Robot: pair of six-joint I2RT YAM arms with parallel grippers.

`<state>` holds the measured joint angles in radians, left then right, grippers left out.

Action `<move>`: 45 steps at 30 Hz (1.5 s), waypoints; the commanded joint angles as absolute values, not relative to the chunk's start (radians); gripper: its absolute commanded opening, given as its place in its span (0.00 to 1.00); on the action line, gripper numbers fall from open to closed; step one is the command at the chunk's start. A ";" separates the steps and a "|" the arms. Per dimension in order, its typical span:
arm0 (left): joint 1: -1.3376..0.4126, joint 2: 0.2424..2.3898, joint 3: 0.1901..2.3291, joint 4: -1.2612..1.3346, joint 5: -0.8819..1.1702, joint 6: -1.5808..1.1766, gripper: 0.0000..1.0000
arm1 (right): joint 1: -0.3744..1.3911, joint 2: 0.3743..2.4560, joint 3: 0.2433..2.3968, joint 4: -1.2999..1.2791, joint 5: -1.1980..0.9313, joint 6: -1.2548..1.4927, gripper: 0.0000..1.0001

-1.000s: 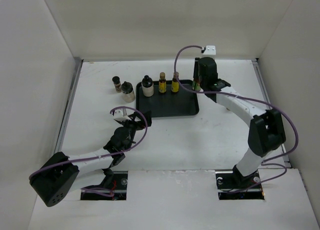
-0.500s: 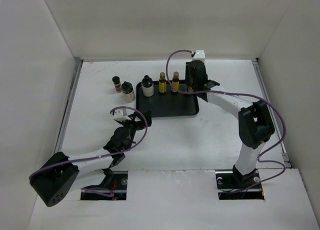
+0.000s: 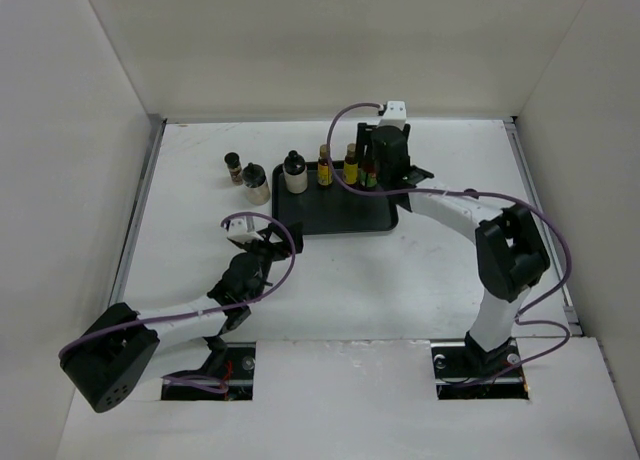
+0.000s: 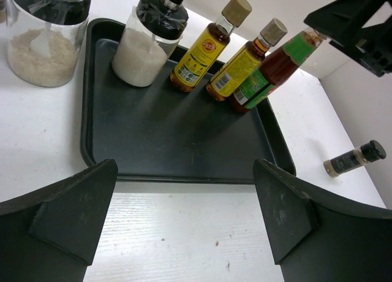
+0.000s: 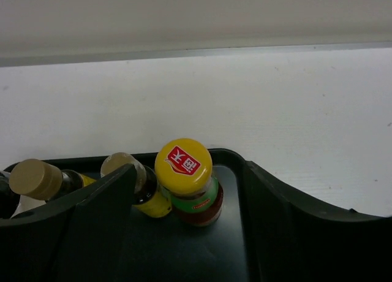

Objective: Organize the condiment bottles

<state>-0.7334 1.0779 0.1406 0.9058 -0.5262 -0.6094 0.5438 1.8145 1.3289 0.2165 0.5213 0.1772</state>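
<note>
A red bottle (image 5: 195,202) with an orange-yellow cap stands in the back right corner of the black tray (image 5: 229,154), touching a slim yellow-labelled bottle (image 5: 144,193). My right gripper (image 5: 188,168) is open around it, with a gap on both sides. In the top view the right gripper (image 3: 370,168) is over the red bottle (image 3: 370,177), beside the two yellow bottles (image 3: 350,166) and the white black-capped jar (image 3: 295,173). My left gripper (image 4: 185,171) is open and empty over the table in front of the tray (image 4: 184,141); it also shows in the top view (image 3: 257,246).
A squat beige jar (image 3: 257,184) and an upright dark shaker (image 3: 232,167) stand left of the tray (image 3: 340,215). Another dark shaker (image 4: 355,159) stands on the table right of the tray. White walls close in the table at the back and sides.
My right gripper has moved left from the tray's right edge with the red bottle to beside the yellow bottles. The bottle now stands on the tray. The left arm has not moved.
</note>
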 commanded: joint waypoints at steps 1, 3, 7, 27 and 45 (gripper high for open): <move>-0.725 1.080 0.204 0.898 -0.540 -0.603 0.93 | 0.550 1.692 1.293 0.282 0.549 0.202 0.79; -0.716 1.069 0.228 0.847 -0.540 -0.595 0.88 | 0.550 1.628 1.247 0.273 0.549 0.209 0.82; -0.673 1.011 0.290 0.673 -0.543 -0.601 0.63 | 0.548 1.470 1.088 0.258 0.543 0.282 0.82; -0.375 1.442 0.846 0.259 -0.561 -0.493 0.94 | 0.663 1.200 0.597 0.462 0.354 0.459 0.85; -0.354 1.692 1.034 0.209 -0.578 -0.408 0.65 | 0.671 1.197 0.578 0.483 0.337 0.463 0.89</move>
<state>-0.3542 1.6981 0.9844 0.1909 -0.5678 -0.4286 0.6685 1.2171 0.5858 0.4202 0.3542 0.4496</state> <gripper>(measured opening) 0.677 0.885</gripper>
